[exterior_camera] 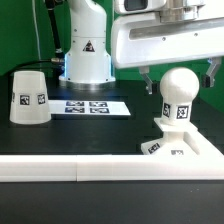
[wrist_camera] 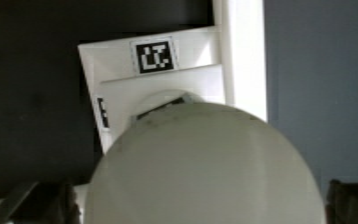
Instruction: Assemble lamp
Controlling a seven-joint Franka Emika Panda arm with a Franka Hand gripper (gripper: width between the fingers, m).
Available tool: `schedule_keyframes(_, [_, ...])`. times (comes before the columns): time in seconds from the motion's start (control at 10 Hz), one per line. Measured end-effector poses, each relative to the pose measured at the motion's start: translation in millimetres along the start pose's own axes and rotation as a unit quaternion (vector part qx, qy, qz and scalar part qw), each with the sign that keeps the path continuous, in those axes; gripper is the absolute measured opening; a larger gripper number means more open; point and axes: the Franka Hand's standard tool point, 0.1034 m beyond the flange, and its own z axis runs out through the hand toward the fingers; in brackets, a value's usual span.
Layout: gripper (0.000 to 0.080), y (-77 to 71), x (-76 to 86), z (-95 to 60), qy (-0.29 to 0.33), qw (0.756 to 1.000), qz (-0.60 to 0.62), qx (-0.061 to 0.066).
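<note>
While hand (exterior_camera: 180, 80) is spread wide astride one bulb (exterior_camera: 180, 98), nothing gripped, bulb is seated upright on one base (exterior_camera: 172, 147); one shade (exterior_camera: 29, 98) is seen well apart on surface (exterior_camera: 100, 135).

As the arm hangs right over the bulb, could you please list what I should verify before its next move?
1. End effector open: ok, its fingers stand apart on either side of the bulb.
2. Fingers clear of the bulb: ok, the exterior view shows a gap on each side.
3. Bulb upright on the base: ok.
4. Bulb's neck fully seated in the base: cannot tell, the joint is too small to read.
5. Shade reachable: ok, it stands alone, wide end down, at the exterior view's left.
</note>
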Motion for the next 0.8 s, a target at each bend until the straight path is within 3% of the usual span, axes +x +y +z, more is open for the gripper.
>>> schedule_keyframes(0.2, [0.0699,0.8,0.1,-0.1,0.0,0.998,-0.067,0.0])
schedule_keyframes(0.3, [0.0699,1.4,0.5,-0.5,0.0,0.992,-0.124,-0.008])
schedule_keyframes(0.4, [0.0699,0.9,2.0,-1.2,0.001,0.98,-0.2,-0.02])
schedule_keyframes(0.8, [0.0699,-8.2,0.4,1.6,-0.01,0.917,-0.397,-0.039])
